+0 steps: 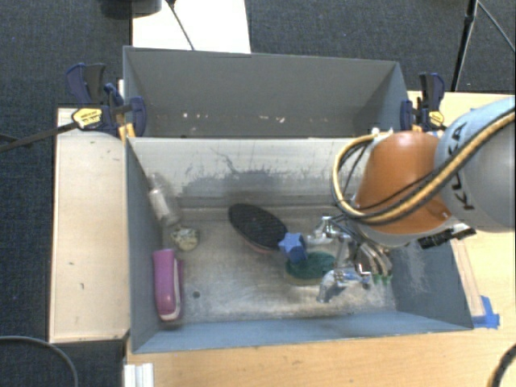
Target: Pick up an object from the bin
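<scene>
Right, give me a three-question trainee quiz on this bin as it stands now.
1. True or false: the pink object lies against the right wall of the bin.
2. Where is the gripper? A) at the left end B) in the right part, beside the green round thing C) outside the rim
3. What colour is the small piece between the dark oval thing and the green round thing?

Key: 1 false, it lies by the left wall; 2 B; 3 blue.

Grey bin floor: pink bottle, black oval brush, green disc.
</scene>
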Robot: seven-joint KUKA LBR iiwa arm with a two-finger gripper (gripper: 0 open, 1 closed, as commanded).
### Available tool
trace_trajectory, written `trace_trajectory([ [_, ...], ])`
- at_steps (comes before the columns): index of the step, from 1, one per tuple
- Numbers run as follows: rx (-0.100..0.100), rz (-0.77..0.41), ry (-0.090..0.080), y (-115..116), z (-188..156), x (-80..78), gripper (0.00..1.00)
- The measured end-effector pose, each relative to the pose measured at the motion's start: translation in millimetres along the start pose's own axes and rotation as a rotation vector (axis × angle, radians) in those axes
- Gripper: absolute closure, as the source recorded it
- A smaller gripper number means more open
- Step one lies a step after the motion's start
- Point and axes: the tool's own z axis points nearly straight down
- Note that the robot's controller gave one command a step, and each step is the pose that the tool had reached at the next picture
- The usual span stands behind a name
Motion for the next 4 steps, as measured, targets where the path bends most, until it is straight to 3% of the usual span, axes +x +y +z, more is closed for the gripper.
trace_trajectory([
  [1, 0.0, 0.0, 0.0, 0, 0, 0.0, 1.0],
  [2, 0.0, 0.0, 0.0, 0, 0, 0.0, 0.0],
  [3, 0.001, -0.071, -0.006, -19, 47, -42.6, 0.0],
  [4, 0.005, -0.071, -0.008, -20, 52, -41.1, 1.0],
])
